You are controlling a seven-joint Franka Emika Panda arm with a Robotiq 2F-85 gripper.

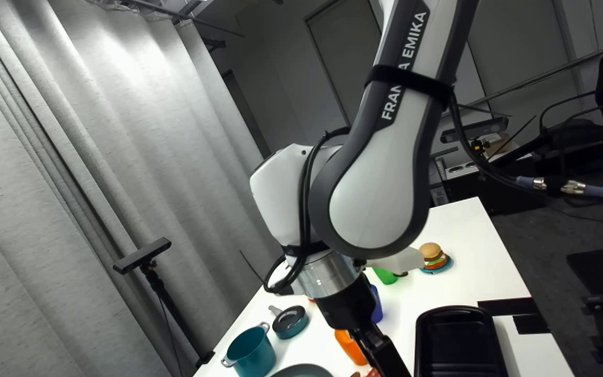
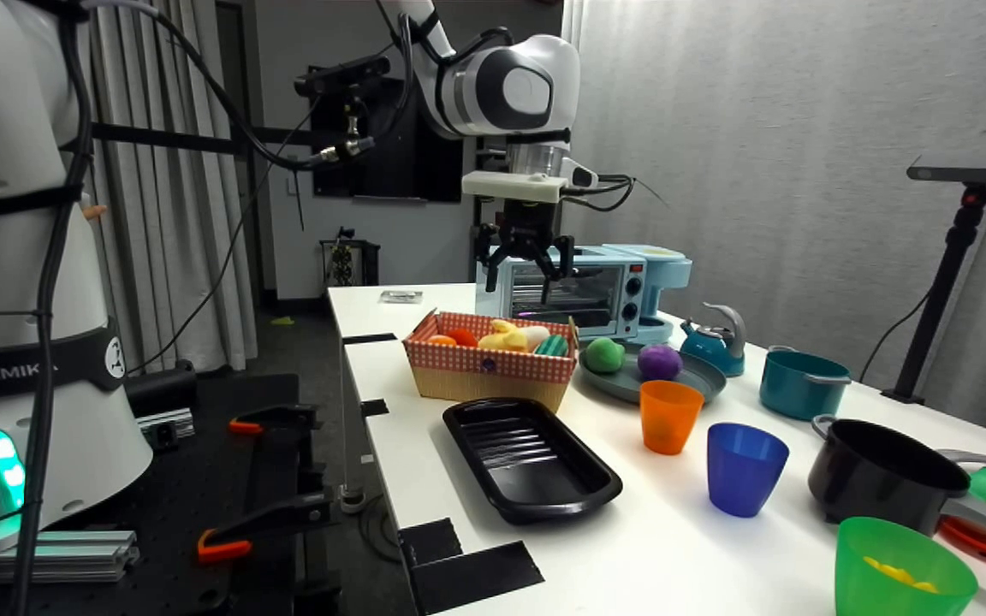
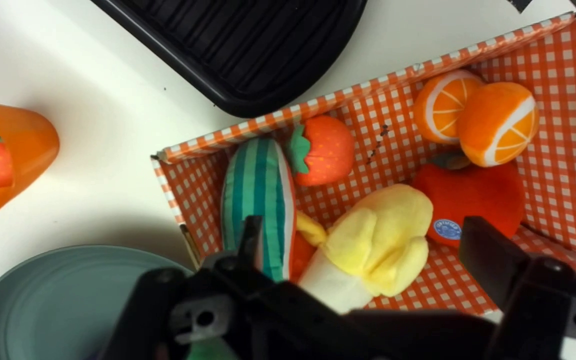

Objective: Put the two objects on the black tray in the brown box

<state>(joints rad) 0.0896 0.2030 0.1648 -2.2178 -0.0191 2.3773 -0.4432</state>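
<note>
The black tray (image 2: pixel 536 479) lies bare on the white table; it also shows in the wrist view (image 3: pixel 248 55) and an exterior view (image 1: pixel 456 340). The brown box (image 2: pixel 493 383), with a red-checked lining (image 3: pixel 378 142), stands beside it. In the box lie the watermelon-slice toy (image 3: pixel 255 185), striped green rind facing up, and a pale yellow-and-white banana-like piece (image 3: pixel 378 235), among other toy fruit. My gripper (image 3: pixel 363 237) is open and empty above the box; it also shows in an exterior view (image 2: pixel 519 287). In an exterior view its lower end (image 1: pixel 385 356) is cut off.
A grey plate (image 2: pixel 621 381) with green and purple toys and an orange cup (image 2: pixel 668 419) stand beside the box. A blue toaster oven (image 2: pixel 579 295) is behind it. A blue cup (image 2: pixel 743 470), a green cup (image 2: pixel 895 569) and pots (image 2: pixel 878 475) stand farther along the table.
</note>
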